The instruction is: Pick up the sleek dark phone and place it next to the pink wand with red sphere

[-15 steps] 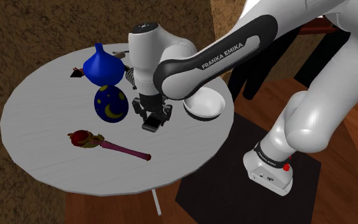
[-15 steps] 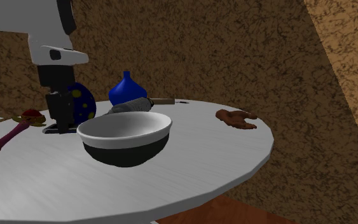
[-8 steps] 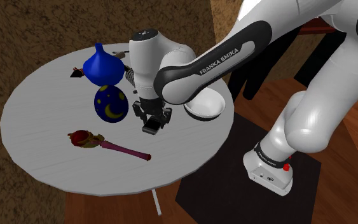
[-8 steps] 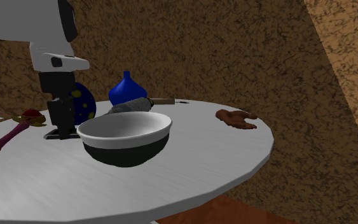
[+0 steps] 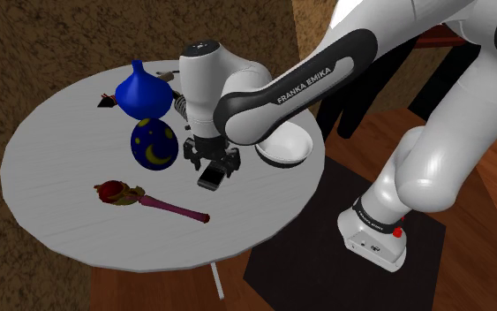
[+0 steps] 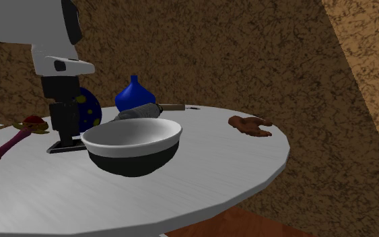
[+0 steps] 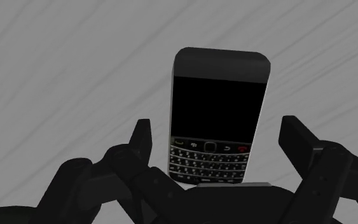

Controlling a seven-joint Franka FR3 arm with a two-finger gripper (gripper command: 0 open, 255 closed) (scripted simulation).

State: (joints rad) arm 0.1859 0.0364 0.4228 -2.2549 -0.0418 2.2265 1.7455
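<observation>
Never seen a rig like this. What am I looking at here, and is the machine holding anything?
This is a white robot arm ending in a black two-finger gripper. One picture looks down from beside its stand, one looks across the round table, one comes from a camera on the hand. On the table: a dark phone, a pink wand with a red sphere, a dark blue egg with yellow marks, a blue vase, a bowl. Nothing is held: the open fingers stand either side of the phone without touching it.
</observation>
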